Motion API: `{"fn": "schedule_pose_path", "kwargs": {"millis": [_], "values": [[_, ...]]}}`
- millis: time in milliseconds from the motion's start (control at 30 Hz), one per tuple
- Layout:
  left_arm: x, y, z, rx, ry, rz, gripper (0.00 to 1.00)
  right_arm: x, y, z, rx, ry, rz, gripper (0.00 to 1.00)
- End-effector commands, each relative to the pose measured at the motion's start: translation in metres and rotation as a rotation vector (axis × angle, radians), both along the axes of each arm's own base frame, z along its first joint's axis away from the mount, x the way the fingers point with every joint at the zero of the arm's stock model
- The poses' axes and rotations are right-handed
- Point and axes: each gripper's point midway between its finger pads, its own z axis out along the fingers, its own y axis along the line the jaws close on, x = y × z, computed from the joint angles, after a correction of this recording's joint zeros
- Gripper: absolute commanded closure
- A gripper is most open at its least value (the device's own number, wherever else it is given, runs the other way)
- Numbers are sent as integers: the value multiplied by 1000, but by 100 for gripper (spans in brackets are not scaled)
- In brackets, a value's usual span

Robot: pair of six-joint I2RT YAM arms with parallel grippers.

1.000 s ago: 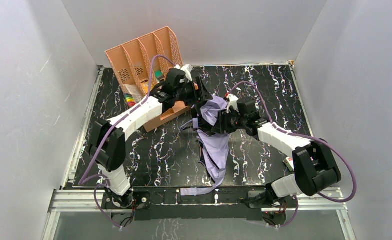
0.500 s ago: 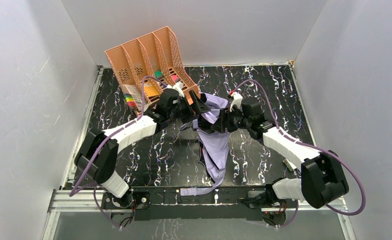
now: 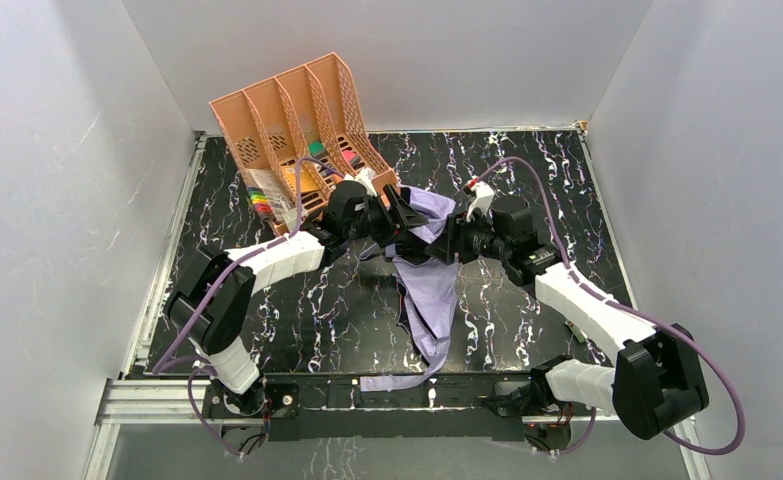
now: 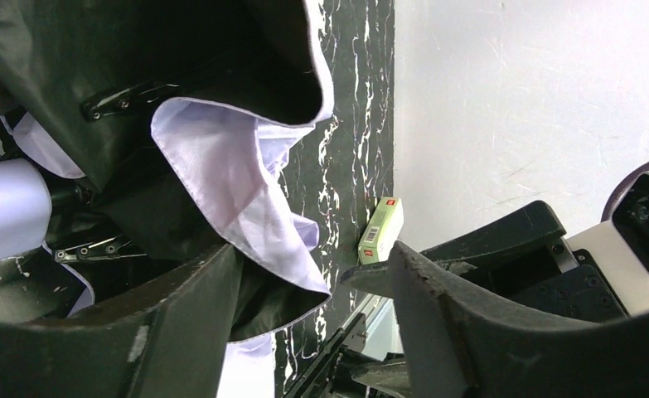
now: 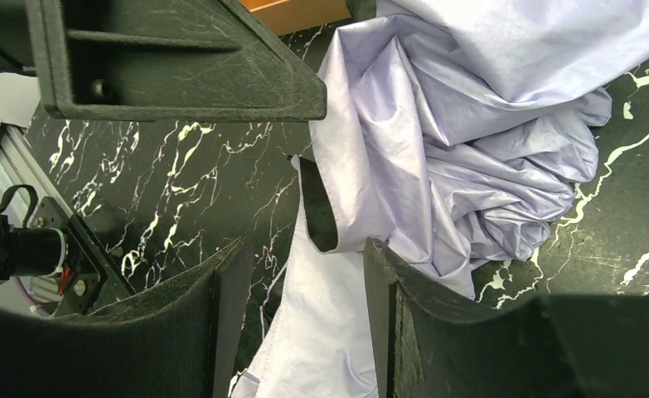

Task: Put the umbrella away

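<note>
Lab robot cell, white walls (image 3: 67, 200), marbled table (image 3: 297, 310)

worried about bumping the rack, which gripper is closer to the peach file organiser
Left. The left gripper is just in front of the peach file organiser, at the far edge of the umbrella; the right gripper is further right, across the bunched fabric.

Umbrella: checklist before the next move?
1. Umbrella folded: not ok, canopy loose and crumpled on the table.
2. Left gripper grip: not ok, jaws open, fabric between them unclamped.
3. Right gripper grip: not ok, jaws open over fabric.
4. Strap tucked: not ok, trails to the near table edge.
5. Organiser slot free: cannot tell.
</note>
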Motion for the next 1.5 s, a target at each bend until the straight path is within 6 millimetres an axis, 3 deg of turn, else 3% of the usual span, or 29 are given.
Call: {"fn": "schedule_pose_path", "kwargs": {"millis": [0,167,233,400,533,733,867,933,1033,1233,1467], "values": [[3,-8,18,-53,-46,-13,42,1,-4,10,15,-36,-26,41],[14,-19,18,-37,-58,-40,57,-3,-10,8,13,-32,-53,44],[16,-19,11,-5,-43,-42,58,-6,-13,8,16,-30,-64,44],[20,-16,-1,52,-8,-19,34,-12,-17,6,17,-27,-76,44],[22,-14,-7,70,7,-7,30,-13,-19,8,16,-34,-80,44],[27,-19,-9,71,10,-13,51,-14,-20,9,16,-44,-84,44],[30,-23,-5,70,-2,-26,80,-18,-24,4,2,-23,-92,44],[33,-24,2,72,-21,-37,91,-19,-25,3,2,-24,-94,44],[33,-27,21,69,-72,-76,100,-21,-26,3,-1,-18,-94,44],[20,-31,67,68,-191,-223,100,-24,-28,-3,-10,5,-104,45],[-14,-21,98,83,-256,-363,100,-20,-35,-7,-25,24,-163,47]]}}
